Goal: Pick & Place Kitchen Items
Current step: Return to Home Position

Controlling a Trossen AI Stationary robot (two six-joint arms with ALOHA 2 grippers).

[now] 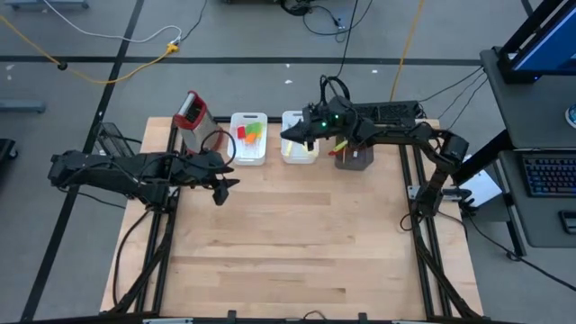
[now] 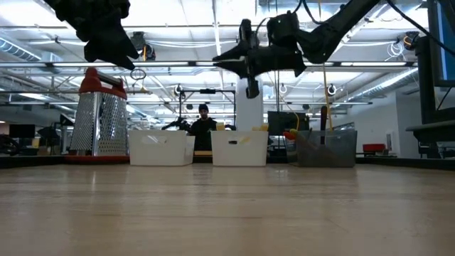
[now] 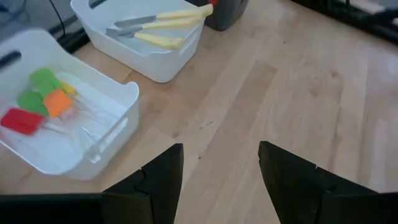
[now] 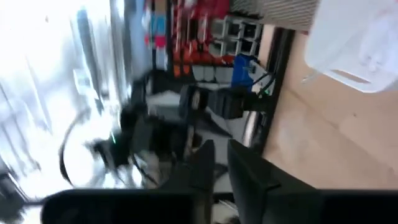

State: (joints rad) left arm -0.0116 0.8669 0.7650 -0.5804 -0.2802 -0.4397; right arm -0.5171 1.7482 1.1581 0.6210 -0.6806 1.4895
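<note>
Red, green and orange spatulas [image 3: 37, 102] lie in the left white bin [image 1: 249, 137]. Cream-handled knives [image 3: 163, 26] lie in the second white bin [image 1: 298, 149]. More utensils stand in the dark bin [image 1: 354, 157] to its right. My left gripper [image 3: 217, 171] is open and empty above the bare table, on the near side of the spatula bin; it also shows in the high view [image 1: 223, 187]. My right gripper [image 1: 299, 135] hangs high over the knife bin, pointing toward the table's left. Its fingers [image 4: 221, 165] stand almost together with nothing visible between them.
A steel box grater with a red top [image 1: 191, 112] stands at the far left, beside the spatula bin. The three bins stand in a row along the far edge. The wooden table top [image 1: 297, 243] stretches toward the near edge. A person [image 2: 203, 124] shows in the room beyond the table.
</note>
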